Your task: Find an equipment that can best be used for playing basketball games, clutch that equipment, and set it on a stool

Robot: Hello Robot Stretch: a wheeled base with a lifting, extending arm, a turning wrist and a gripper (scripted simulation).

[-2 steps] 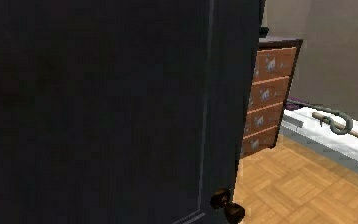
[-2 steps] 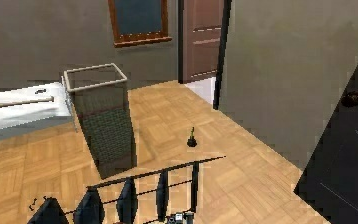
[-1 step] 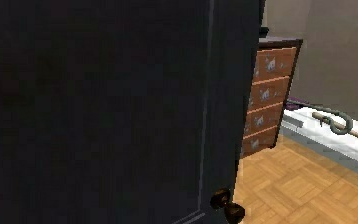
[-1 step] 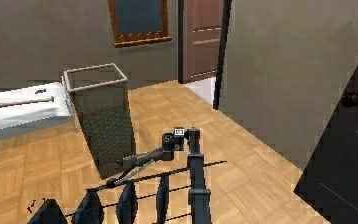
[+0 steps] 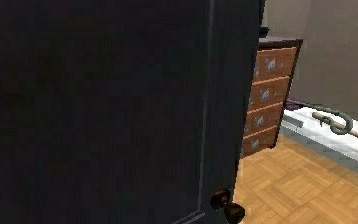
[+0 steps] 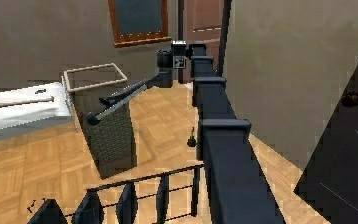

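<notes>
My arm (image 6: pixel 219 130) rises as a dark bar through the arm side view. At its far end the gripper (image 6: pixel 97 113) reaches down toward the view's left. Its thin fingers (image 6: pixel 127 97) lie across a dark woven hamper (image 6: pixel 109 140) with a pale rim, which stands on the wooden floor. I can see that the gripper holds nothing, though the hamper is right behind it.
A dark door (image 5: pixel 107 110) with a knob (image 5: pixel 225 200) stands very close in the forward view. Right of it are a brown dresser (image 5: pixel 269 100) and a white bed (image 5: pixel 332 135) with a curved thing (image 5: pixel 337 122). The arm side view has a bed (image 6: pixel 22 112), framed window (image 6: pixel 142 20), doorway (image 6: pixel 202 20) and dark door (image 6: pixel 347 140).
</notes>
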